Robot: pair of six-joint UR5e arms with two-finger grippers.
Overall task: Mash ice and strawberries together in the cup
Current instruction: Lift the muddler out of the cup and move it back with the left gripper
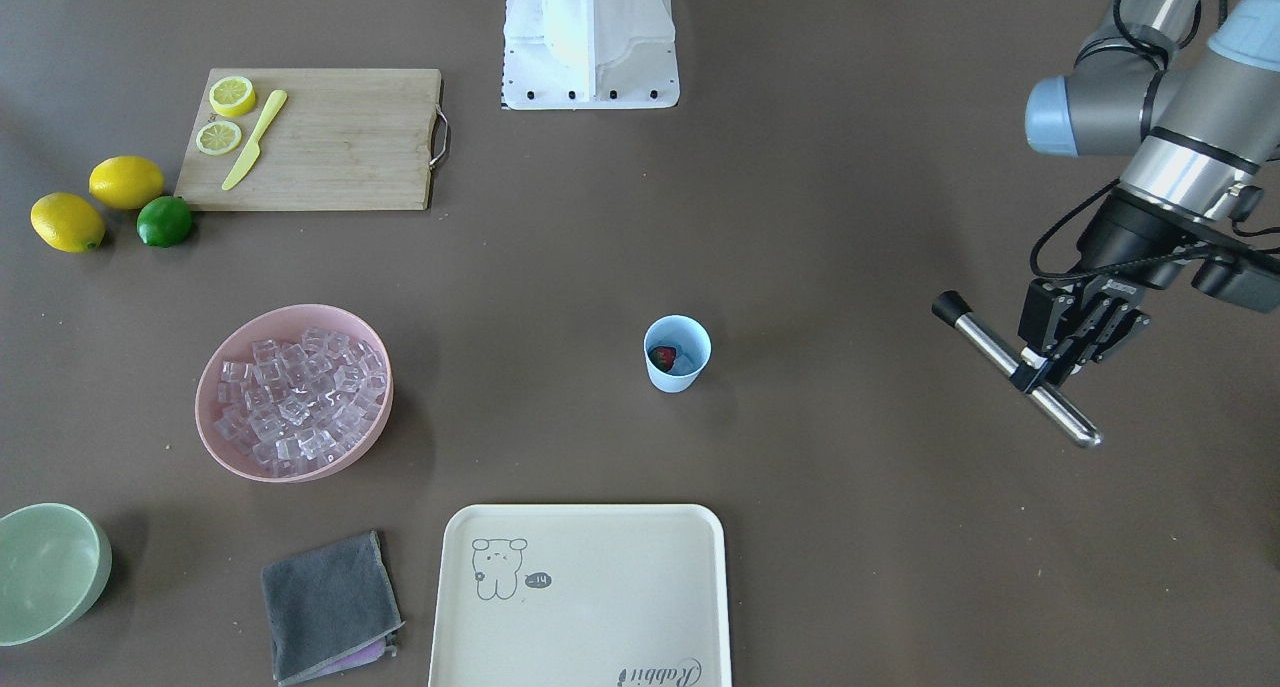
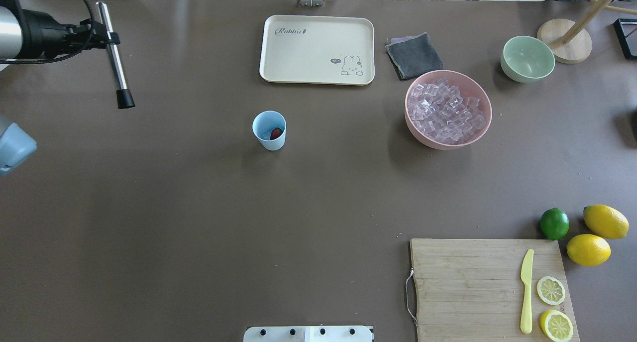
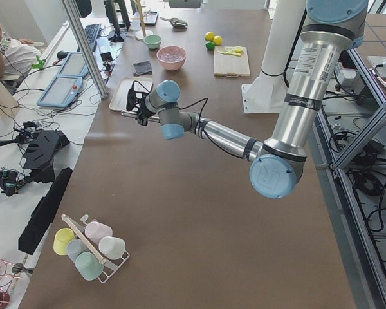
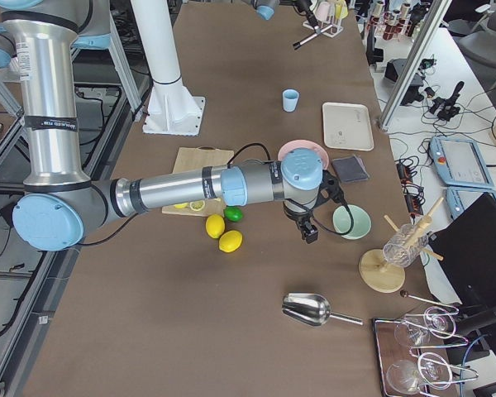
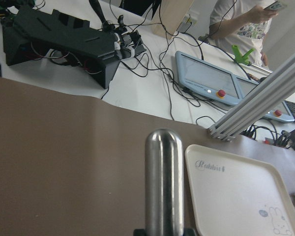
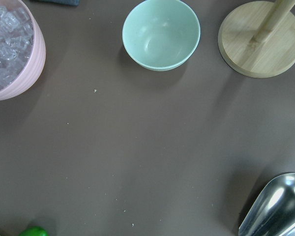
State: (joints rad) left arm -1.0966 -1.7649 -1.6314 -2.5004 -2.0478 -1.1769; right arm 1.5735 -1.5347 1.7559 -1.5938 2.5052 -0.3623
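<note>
— Can you see into the cup [image 1: 677, 355] from here?
— Partly. There's 1 strawberry [image 1: 662, 356] inside, red against the wall. Something pale sits beside it, and I can't make out whether that's ice. The ice [image 1: 295, 392] I'm sure of is heaped in the pink bowl [image 1: 300, 473], well apart from the cup.
— And the left gripper [image 1: 1045, 367]?
— Clamped on a metal rod [image 1: 985, 342] with a black tip, held roughly level above the table, well off to the cup's side. Its wrist camera shows only the rod's rounded end.
— The right gripper [image 4: 307, 230]?
— Only the side view catches it, small and dark, between the pink bowl and the green bowl [image 4: 350, 222]. It's open, its fingers apart. Its own camera shows no fingers, and a scoop [image 6: 275, 206] is cut off at the corner.
— So where's the cup?
— Upright, mid-table, near the tray [image 1: 600, 607].
</note>
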